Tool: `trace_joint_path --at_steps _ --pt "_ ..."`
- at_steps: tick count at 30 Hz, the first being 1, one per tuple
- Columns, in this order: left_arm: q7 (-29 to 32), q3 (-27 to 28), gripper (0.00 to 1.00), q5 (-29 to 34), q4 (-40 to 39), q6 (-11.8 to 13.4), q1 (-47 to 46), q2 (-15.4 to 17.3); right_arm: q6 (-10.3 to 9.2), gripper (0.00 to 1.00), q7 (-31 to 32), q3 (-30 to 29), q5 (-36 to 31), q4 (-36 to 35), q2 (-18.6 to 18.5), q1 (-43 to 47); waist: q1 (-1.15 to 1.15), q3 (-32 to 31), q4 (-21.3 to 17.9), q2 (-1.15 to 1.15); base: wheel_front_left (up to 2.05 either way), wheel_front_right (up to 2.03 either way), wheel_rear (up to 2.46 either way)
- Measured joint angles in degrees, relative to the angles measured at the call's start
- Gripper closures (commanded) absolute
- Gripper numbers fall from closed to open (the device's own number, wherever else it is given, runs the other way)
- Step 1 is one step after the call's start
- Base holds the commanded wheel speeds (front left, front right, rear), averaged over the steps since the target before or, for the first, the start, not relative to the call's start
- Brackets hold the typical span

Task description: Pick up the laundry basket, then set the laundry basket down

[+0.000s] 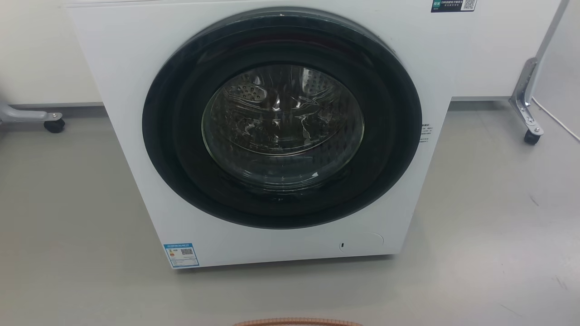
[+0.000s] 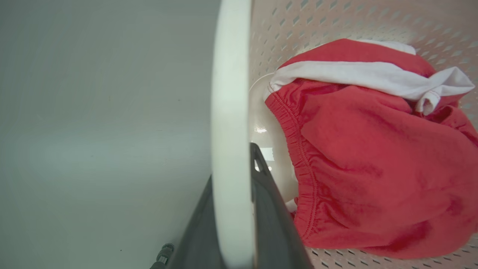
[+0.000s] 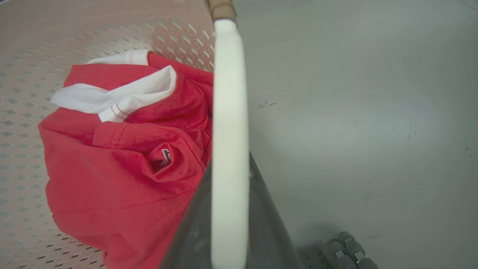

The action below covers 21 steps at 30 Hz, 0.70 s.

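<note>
The laundry basket is cream plastic with small perforations, and a sliver of its brown woven rim shows at the bottom edge of the head view. Its white loop handle runs between the dark fingers of my left gripper, which is shut on it. On the other side, my right gripper is shut on the second white handle. Inside the laundry basket lies a crumpled red and white garment. Whether the basket touches the floor cannot be told.
A white front-loading washing machine with a dark round door stands straight ahead on the grey floor. Caster legs of frames stand at the far left and far right. Part of my base shows beside the basket.
</note>
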Motion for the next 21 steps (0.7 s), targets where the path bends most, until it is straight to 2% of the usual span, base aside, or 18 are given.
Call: trace_joint_path --at_steps 21 --pt "0.5 -1.2 1.0 -0.7 -0.2 0.5 0.0 0.2 -0.32 1.0 -0.1 3.0 3.0 0.3 -0.1 -0.2 0.0 0.5 -0.1 0.0 0.0 0.0 0.0"
